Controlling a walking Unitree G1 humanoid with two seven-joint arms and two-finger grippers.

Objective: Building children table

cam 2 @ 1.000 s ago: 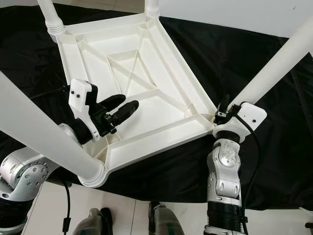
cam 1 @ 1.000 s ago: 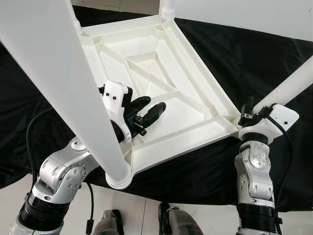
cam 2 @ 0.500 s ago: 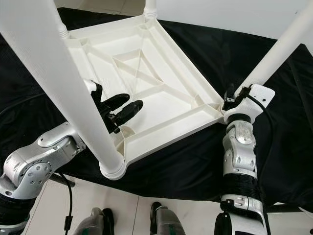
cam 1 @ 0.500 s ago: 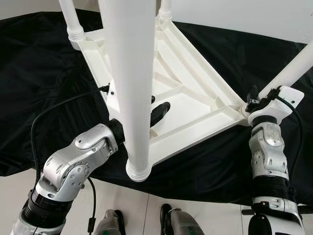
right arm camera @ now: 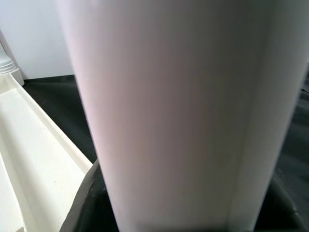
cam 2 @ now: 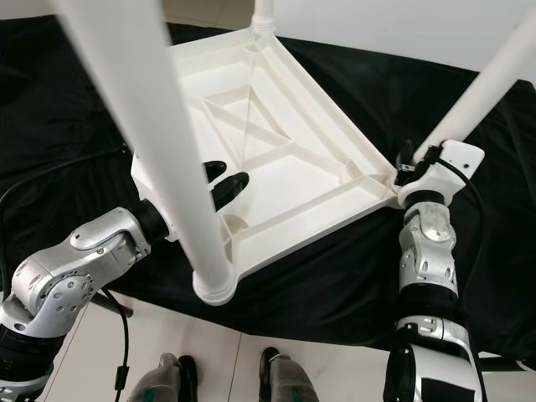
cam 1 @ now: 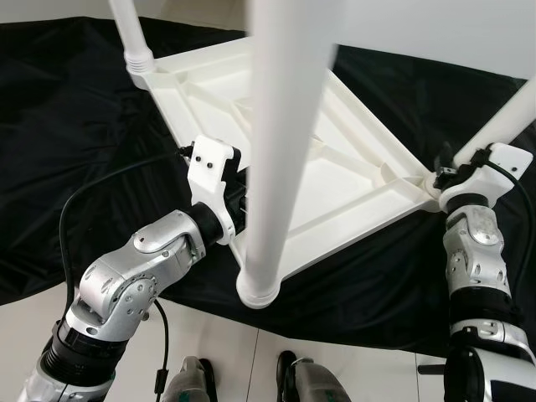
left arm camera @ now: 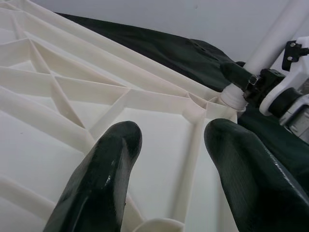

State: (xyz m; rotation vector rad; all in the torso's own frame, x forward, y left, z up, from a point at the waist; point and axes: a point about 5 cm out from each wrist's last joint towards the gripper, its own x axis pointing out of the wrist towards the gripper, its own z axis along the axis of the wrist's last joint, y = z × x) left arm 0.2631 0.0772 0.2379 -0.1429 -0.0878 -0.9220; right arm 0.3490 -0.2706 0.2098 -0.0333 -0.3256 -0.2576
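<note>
Black cloth (cam 1: 67, 126) covers the work surface. On it lies the white children's table (cam 2: 276, 159), upside down, ribbed underside up, legs pointing upward. The near leg (cam 1: 280, 167) rises close to the camera. The right gripper (cam 2: 412, 166) is clamped around the right corner leg (cam 2: 486, 84) near its socket. The left gripper (left arm camera: 171, 159) hovers over the ribbed underside, fingers (left arm camera: 108, 169) parted, grasping nothing.

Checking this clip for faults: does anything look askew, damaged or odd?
Nothing stands out. The white table lies upside down on the black cloth, legs up, as assembly requires. The right tool grips the right leg.
</note>
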